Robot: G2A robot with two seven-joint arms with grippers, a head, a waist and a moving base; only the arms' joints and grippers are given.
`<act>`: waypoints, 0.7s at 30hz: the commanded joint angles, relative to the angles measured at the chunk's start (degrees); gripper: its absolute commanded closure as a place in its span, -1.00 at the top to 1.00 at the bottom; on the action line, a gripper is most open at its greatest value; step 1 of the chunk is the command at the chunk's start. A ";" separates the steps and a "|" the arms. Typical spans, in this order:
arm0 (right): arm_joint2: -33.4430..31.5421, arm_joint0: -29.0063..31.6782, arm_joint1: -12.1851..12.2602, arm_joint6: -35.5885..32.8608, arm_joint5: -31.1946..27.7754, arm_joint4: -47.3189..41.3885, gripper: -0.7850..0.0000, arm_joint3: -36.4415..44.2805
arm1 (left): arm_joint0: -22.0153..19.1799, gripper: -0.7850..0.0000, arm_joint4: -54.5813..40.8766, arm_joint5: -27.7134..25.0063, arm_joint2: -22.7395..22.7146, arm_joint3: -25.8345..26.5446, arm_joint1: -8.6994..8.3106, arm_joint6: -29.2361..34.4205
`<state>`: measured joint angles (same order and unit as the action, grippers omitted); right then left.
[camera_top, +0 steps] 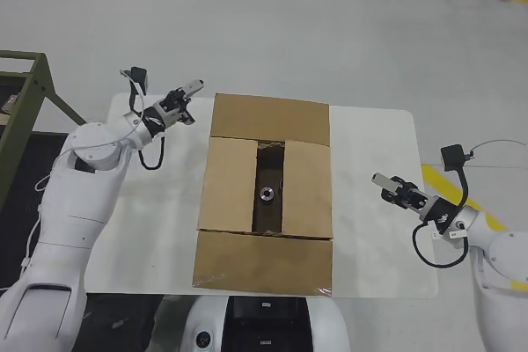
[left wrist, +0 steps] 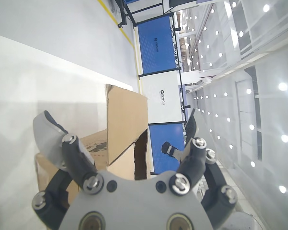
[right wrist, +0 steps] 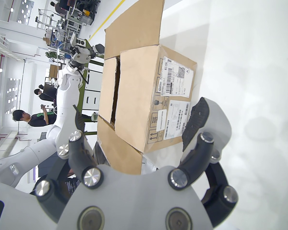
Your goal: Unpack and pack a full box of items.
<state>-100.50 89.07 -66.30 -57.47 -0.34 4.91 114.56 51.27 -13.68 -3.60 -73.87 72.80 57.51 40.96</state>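
Nearest me, the near flap (camera_top: 262, 260) of the box (camera_top: 306, 189) is folded outward toward my side of the desk (camera_top: 378, 132), reaching almost to the desk edge. The box itself sits at desk ctr, plain cardboard, upright. Its two inner flaps (camera_top: 229, 183) are folded down over the top but don't meet, so there's a dark slot btwn them running near-to-far. In that slot I see one round metal part (camera_top: 267, 194), inside the box, approx mid-slot. Rest of the inside is too dark, so I can't tell what else is packed in there.

My right tool (camera_top: 380, 179) is off to the box's right side, over bare desk, apart from the box and pointing at it. From its wrist cam the fingers are spread wide w/ nothing btwn them. The box wall facing it carries white labels (right wrist: 176, 77).

Further out, the far flap (camera_top: 270, 119) is opened away from me. From the right wrist cam it stands tilted up rather than lying flat. My left tool (camera_top: 194, 90) is at the box's far-left corner, just beside that flap's edge; can't tell if it touches. Fingers are wide here too, holding nothing.

Off the desk's left side is a green frame (camera_top: 26, 88), well apart from the box.
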 commanded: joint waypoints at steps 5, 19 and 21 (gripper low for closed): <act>0.00 0.00 0.00 0.00 0.00 0.00 1.00 0.00 | -3.76 1.00 0.70 2.01 4.39 -3.91 1.42 -2.84; 0.00 0.00 0.00 0.00 0.00 0.00 1.00 0.00 | -13.49 1.00 -2.23 2.78 12.00 -15.49 5.10 -2.04; 0.00 0.00 0.00 0.00 0.00 0.00 1.00 0.00 | -14.49 1.00 -4.34 3.21 12.41 -17.01 5.65 -1.54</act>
<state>-100.50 89.07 -66.30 -57.47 -0.34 4.91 114.56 37.31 -16.82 -0.70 -61.68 56.65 62.88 39.05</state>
